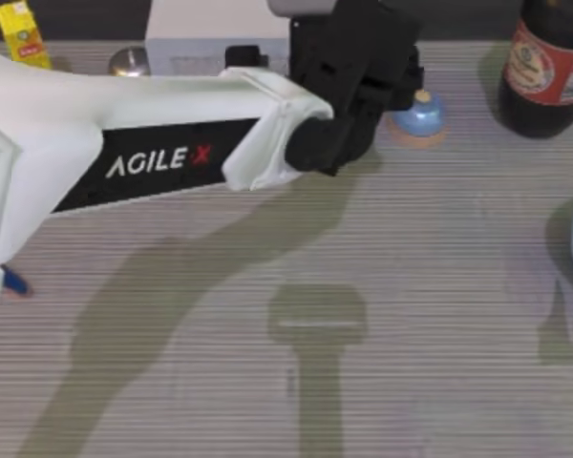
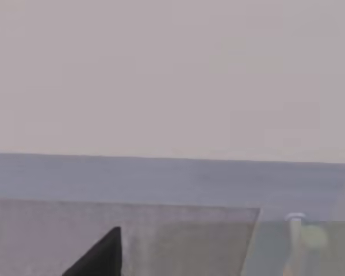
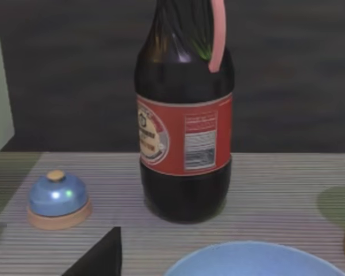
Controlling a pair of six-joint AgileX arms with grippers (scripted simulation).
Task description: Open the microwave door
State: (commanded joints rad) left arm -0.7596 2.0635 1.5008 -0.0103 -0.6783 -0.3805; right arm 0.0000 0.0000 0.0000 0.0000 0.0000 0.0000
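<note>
Reaching over the microwave [image 1: 205, 33] at the table's far edge, left gripper [image 1: 363, 72], jaw state indiscernible

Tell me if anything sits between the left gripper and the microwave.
Nothing visible does. The left gripper is already up against the microwave at the table's far edge. The blue bell sits just to its right, off to the side.
</note>
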